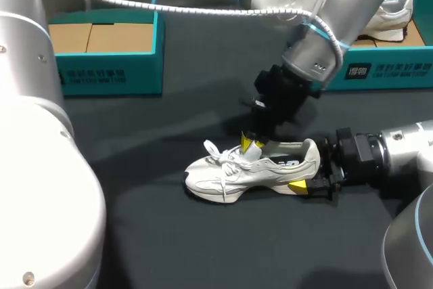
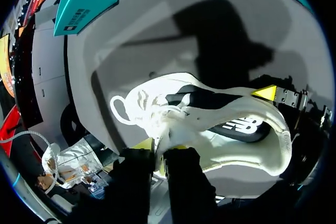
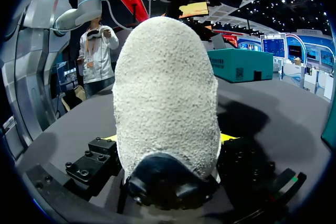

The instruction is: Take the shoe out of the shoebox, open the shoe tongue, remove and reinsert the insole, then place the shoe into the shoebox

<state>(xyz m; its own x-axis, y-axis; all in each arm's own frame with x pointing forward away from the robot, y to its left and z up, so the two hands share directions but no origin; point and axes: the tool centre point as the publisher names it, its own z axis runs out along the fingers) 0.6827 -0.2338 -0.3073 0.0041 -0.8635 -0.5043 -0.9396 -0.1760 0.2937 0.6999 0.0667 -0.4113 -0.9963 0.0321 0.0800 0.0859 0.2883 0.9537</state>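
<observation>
Open shoebox point(image 1: 108, 65) sits far left, empty. Shoe point(image 1: 230, 175) is out on table point(image 1: 169, 248), toe left. Left gripper point(image 1: 252, 145) pinches tongue point(image 2: 167, 129) from above, prob. to pull it open; right gripper point(image 1: 310, 175) clamps heel to steady it

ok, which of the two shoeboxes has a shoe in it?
The far-right shoebox: a white shoe lies inside it. The far-left shoebox shows only bare cardboard.

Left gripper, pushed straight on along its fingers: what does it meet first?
The white lace-up sneaker: the left gripper points down at its tongue, which sits between the fingers. Past that, likely the shoe's inside, though depth is unclear.
</observation>
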